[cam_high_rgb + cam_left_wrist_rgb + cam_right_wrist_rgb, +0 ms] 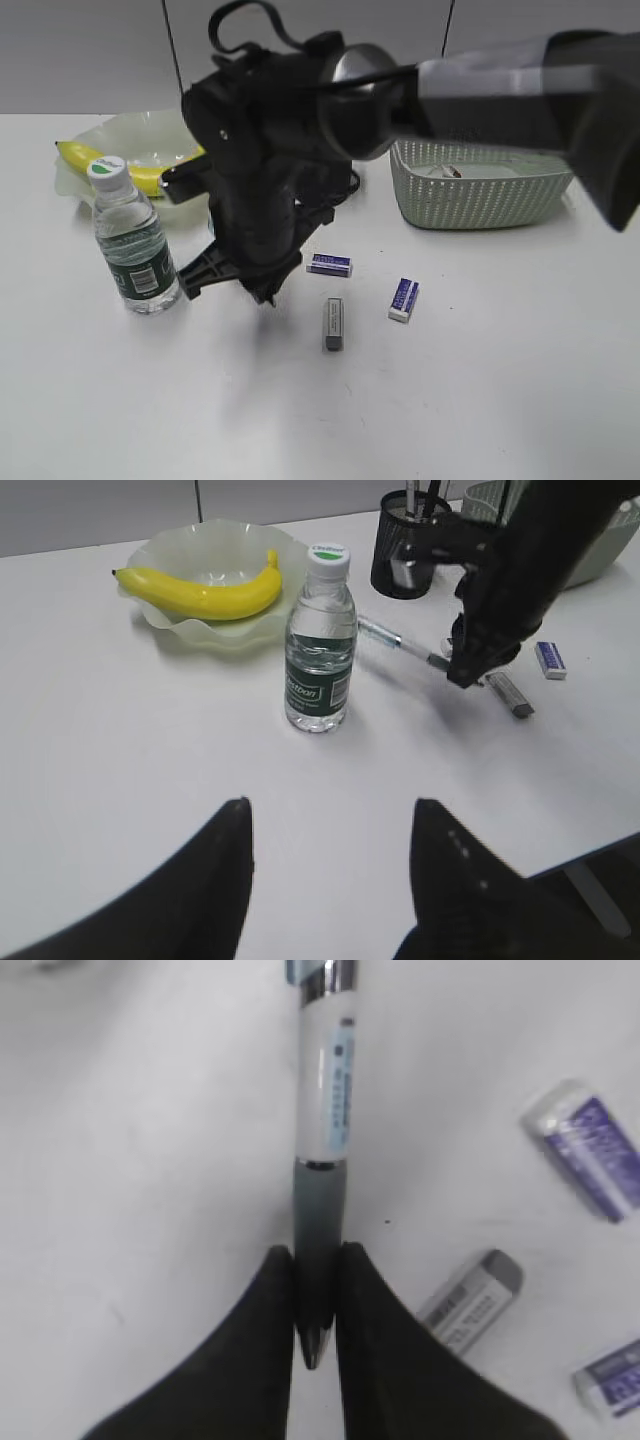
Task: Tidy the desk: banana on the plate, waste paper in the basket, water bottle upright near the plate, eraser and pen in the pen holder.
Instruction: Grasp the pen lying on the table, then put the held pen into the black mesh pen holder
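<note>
both grippers differ: right gripper (313,1300) clamps the pen (323,1160), left gripper (330,865) spread

The water bottle (320,650) has a dark green label with white print, too blurred to read. The pen (323,1160) carries a small blue-printed sticker, illegible. Two erasers (329,264) (404,299) wear blue sleeves with unreadable white lettering.
</note>
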Controlling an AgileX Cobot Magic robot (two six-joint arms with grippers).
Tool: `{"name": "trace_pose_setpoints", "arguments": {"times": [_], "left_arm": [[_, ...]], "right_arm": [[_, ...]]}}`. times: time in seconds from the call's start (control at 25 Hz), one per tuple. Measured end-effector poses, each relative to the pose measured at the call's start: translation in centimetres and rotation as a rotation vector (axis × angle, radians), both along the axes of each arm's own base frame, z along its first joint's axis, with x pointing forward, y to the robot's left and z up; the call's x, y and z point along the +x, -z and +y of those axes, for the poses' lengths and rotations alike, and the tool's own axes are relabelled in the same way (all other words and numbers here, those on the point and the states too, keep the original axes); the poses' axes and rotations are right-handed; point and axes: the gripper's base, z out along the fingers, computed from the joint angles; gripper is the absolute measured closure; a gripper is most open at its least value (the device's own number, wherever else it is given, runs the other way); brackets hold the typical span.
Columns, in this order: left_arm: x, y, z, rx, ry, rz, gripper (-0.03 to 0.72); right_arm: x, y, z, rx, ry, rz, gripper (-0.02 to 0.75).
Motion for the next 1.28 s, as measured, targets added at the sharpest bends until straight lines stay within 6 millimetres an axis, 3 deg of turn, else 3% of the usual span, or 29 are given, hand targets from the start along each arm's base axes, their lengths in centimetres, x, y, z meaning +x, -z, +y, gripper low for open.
{"name": "trace_pose_setpoints", "arguments": {"times": [0.28,0.44,0.52,0.68,1.0,1.28], "left_arm": [[0.0,0.0,0.0,0.0,0.0,0.0,0.306],[0.0,0.0,0.0,0.0,0.0,0.0,0.306],[0.0,0.0,0.0,0.0,0.0,0.0,0.306],[0.0,0.0,0.0,0.0,0.0,0.0,0.306],[0.0,0.0,0.0,0.0,0.0,0.0,0.306],[0.0,0.0,0.0,0.001,0.0,0.0,0.306]], "right_arm": [[2.3,-7.3,-2.5,0.11,0.068,-0.199,0.64],[4.8,-11.4,-4.5,0.267,0.135,-0.353,0.64],[6.2,-12.3,-5.7,0.309,0.165,-0.41,0.64],[7.9,-11.7,-7.5,0.349,0.189,-0.475,0.639],[5.0,-9.0,-9.7,0.626,0.111,-0.652,0.639],[6.8,-5.6,-13.8,0.776,0.141,-0.82,0.64]]}}
